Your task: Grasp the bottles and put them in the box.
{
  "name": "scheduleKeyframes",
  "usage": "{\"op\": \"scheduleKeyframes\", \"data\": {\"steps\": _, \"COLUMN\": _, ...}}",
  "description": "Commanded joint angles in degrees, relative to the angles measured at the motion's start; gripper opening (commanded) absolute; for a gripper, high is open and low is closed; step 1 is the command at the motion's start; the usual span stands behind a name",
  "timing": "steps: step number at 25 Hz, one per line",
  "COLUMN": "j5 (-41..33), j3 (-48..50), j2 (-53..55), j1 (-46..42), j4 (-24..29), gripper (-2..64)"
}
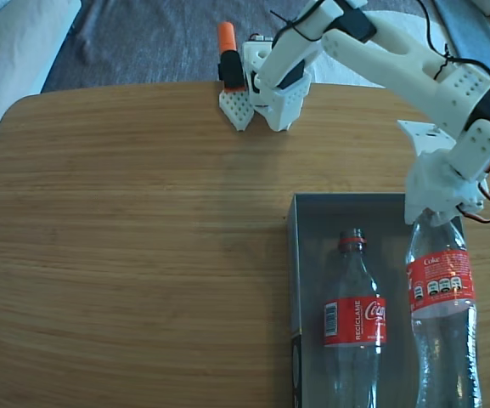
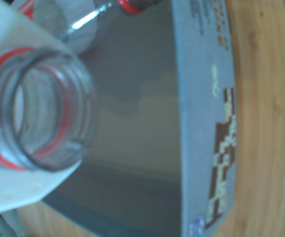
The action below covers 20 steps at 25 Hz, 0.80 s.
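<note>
Bottles, two, clear plastic with red wrap labels, capless. First bottle (image 1: 355, 314) lies flat inside the box (image 1: 294, 280), along its length, neck toward the far wall, near the box's left wall in the fixed view. Second bottle (image 1: 442, 314) sits at the box's right side, its body over the right wall, neck end raised and held at the claw (image 1: 431, 217). The wrist view shows that bottle's open mouth (image 2: 38, 116) with its red neck ring, pressed against a white claw part; the claw is clamped on this neck. Beyond the mouth, the grey box floor and the printed far wall (image 2: 206, 123) are visible. The box rests on the wooden desk (image 1: 134, 255), at its right front part. The white arm (image 1: 414, 64) reaches to the box from its base (image 1: 274, 93) at the desk's far edge.
</note>
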Motion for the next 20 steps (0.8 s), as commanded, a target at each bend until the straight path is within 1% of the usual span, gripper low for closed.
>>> {"op": "scheduleKeyframes", "data": {"steps": 1, "j5": 0.62, "j3": -3.52, "j2": 1.32, "j1": -0.53, "j4": -0.44, "gripper": 2.0}}
{"op": "scheduleKeyframes", "data": {"steps": 18, "j5": 0.7, "j3": -3.16, "j2": 1.23, "j1": -0.09, "j4": -0.62, "gripper": 3.2}}
{"op": "scheduleKeyframes", "data": {"steps": 20, "j5": 0.7, "j3": -3.16, "j2": 1.23, "j1": 0.09, "j4": -0.62, "gripper": 7.9}}
